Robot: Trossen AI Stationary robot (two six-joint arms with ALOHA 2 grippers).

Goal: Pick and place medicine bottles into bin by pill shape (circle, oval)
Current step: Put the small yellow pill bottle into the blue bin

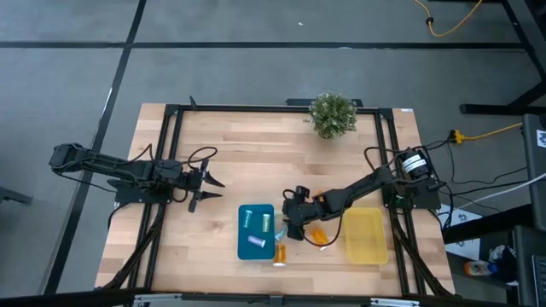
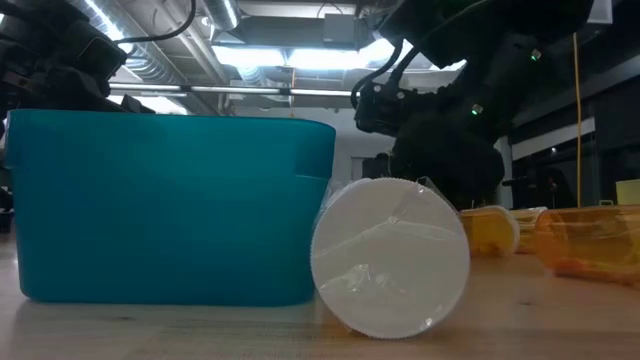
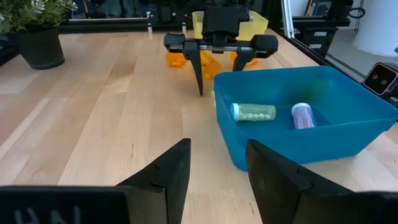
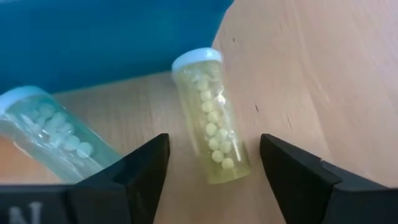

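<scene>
A pale green bottle [image 4: 211, 124] lies on the table just outside the blue bin [image 1: 255, 241], between the right gripper's [image 4: 211, 163] wide-open fingers, probably not yet touched. A teal bottle [image 4: 53, 134] lies beside it. Three bottles rest in the bin. The left gripper [image 1: 205, 189] hangs open, well apart.

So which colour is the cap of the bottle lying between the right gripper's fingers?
White, on a pale yellow-green bottle of round pills; the right wrist view shows it best.
</scene>
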